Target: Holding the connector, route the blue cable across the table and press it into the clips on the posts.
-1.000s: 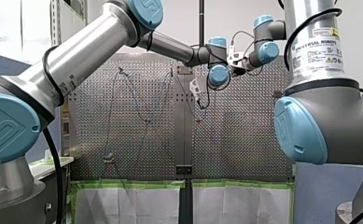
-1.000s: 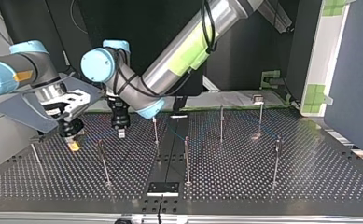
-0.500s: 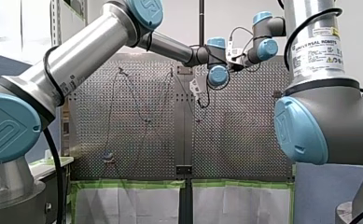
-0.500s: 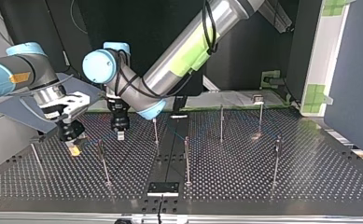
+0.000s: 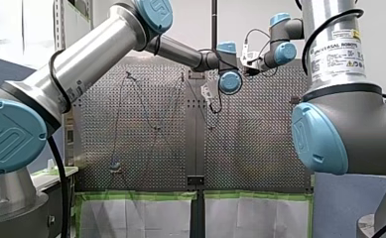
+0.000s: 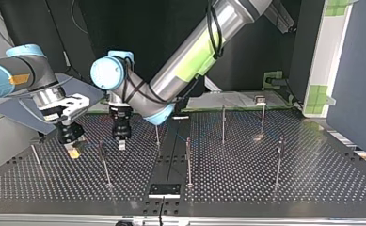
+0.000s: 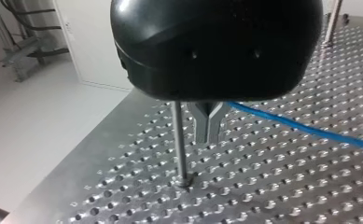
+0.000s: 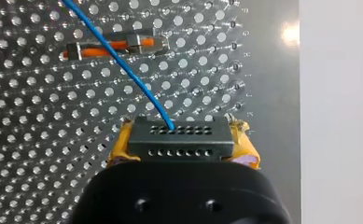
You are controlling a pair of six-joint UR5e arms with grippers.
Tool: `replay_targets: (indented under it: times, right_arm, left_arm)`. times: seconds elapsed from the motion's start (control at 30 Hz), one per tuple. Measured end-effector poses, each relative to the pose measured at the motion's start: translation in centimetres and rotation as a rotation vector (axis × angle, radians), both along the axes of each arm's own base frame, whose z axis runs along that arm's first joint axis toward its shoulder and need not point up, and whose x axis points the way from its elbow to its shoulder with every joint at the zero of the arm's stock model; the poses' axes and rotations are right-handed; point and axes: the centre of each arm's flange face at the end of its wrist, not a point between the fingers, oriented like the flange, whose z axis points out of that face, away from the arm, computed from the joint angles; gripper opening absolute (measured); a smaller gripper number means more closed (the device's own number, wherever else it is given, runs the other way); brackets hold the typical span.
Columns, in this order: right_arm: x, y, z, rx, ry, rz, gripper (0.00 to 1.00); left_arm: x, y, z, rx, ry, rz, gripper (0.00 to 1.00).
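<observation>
Routing: your right tool (image 8: 181, 144) clamps connector (image 8: 179, 133), left tool (image 7: 207, 137) closed beside blue cable (image 7: 305, 127); next seat cable in post (image 6: 104, 162) at connector's 3 o'clock, top view

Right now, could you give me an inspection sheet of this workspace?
Surface: perforated metal table, upright posts standing in it.
Job's things: black connector, blue cable leaving it.
Clutter: small dark plate at the top view's near edge.
Grippers: my right gripper, yellow pads, shut on the connector; my left gripper shut by the cable, grip unclear.
Cables: black cable looping by my left arm's base.
Surroundings: white sheets edged with green tape at the table's edge.
</observation>
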Motion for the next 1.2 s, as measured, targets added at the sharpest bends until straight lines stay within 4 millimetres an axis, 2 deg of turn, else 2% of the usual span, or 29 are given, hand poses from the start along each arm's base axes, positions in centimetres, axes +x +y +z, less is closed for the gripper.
replay_targets:
  times: [0.3, 0.63, 0.67, 0.7, 0.77, 0.8, 0.87, 0.9, 0.93, 0.97, 1.03, 1.2]
  right_arm:
    - [0.3, -1.1, -1.8, 0.011, 0.0, 0.026, 0.0]
    - [-0.3, -1.8, -1.9, 0.0, -0.011, 0.021, 0.0]
    - [-0.4, -1.9, -1.9, -0.001, -0.012, 0.02, 0.0]
    - [-0.5, -2.0, -1.9, -0.001, -0.012, 0.02, 0.0]
    - [-0.7, -2.1, -1.9, -0.001, -0.013, 0.018, 0.0]
    - [-0.8, -2.1, -1.9, -0.001, -0.013, 0.017, 0.0]
    - [-0.9, -2.2, -1.9, -0.001, -0.013, 0.018, 0.0]
    - [-0.9, -2.2, -1.9, -0.002, -0.013, 0.018, 0.0]
    - [-0.9, -2.2, -1.9, -0.002, -0.013, 0.018, 0.0]
    - [-1.0, -2.2, -1.9, -0.003, -0.013, 0.019, 0.0]
    - [-1.0, -2.3, -1.9, -0.003, -0.013, 0.021, 0.0]
    - [-1.0, -2.2, -1.9, -0.003, -0.011, 0.026, 0.0]
  left_arm:
    - [1.1, 0.4, 0.1, -0.007, -0.025, -0.017, 0.0]
    - [1.7, 0.7, 0.0, -0.001, -0.023, -0.027, 0.0]
    - [1.6, 0.7, -0.1, 0.0, -0.021, -0.029, 0.08]
    - [1.5, 0.6, -0.1, 0.001, -0.018, -0.03, 0.08]
    - [1.4, 0.5, -0.2, 0.002, -0.012, -0.033, 0.38]
    - [1.2, 0.5, -0.2, 0.003, -0.006, -0.036, 0.38]
    - [0.9, 0.4, -0.4, 0.004, 0.004, -0.041, 0.63]
    - [0.7, 0.3, -0.5, 0.007, 0.012, -0.044, 0.63]
    - [0.6, 0.2, -0.5, 0.009, 0.018, -0.047, 0.84]
    - [0.4, 0.1, -0.6, 0.011, 0.023, -0.049, 0.96]
    - [0.0, 0.0, -0.8, 0.015, 0.036, -0.055, 1.0]
    - [-1.0, -0.3, -1.1, 0.026, 0.072, -0.063, 1.0]
